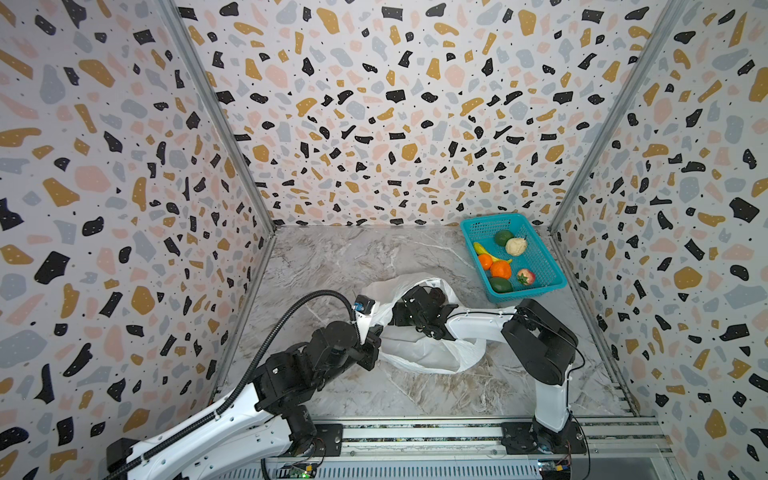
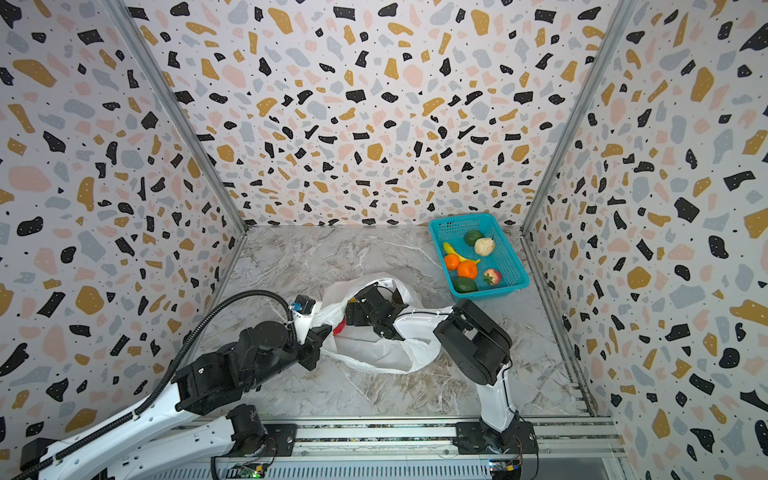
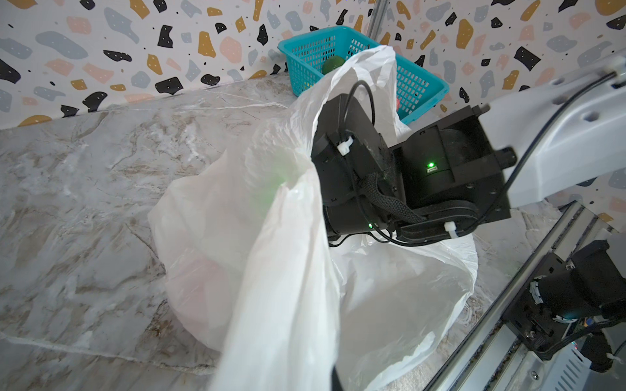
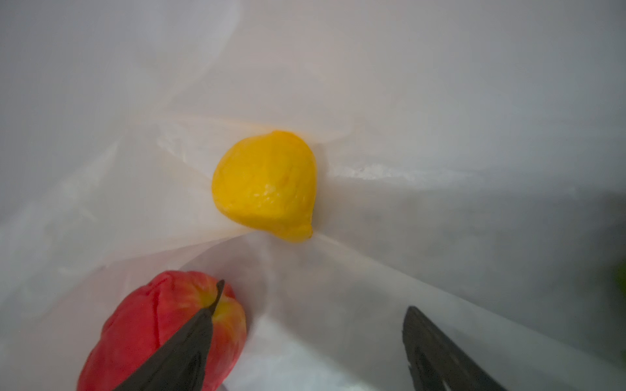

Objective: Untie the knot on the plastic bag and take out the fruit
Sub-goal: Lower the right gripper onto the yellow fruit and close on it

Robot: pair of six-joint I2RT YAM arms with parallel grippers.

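right wrist: yellow fruit (image 4: pixel 266 184), right pincer (image 4: pixel 315 294) apart; left pincer (image 2: pixel 324 334) clamped on translucent bag (image 3: pixel 257 257)

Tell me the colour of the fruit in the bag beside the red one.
The fruit is yellow; right wrist view shows it best.

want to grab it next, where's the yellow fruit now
The yellow fruit lies inside the mid-table bag, shown only in the right wrist view, just ahead of the open right gripper and near the red fruit.
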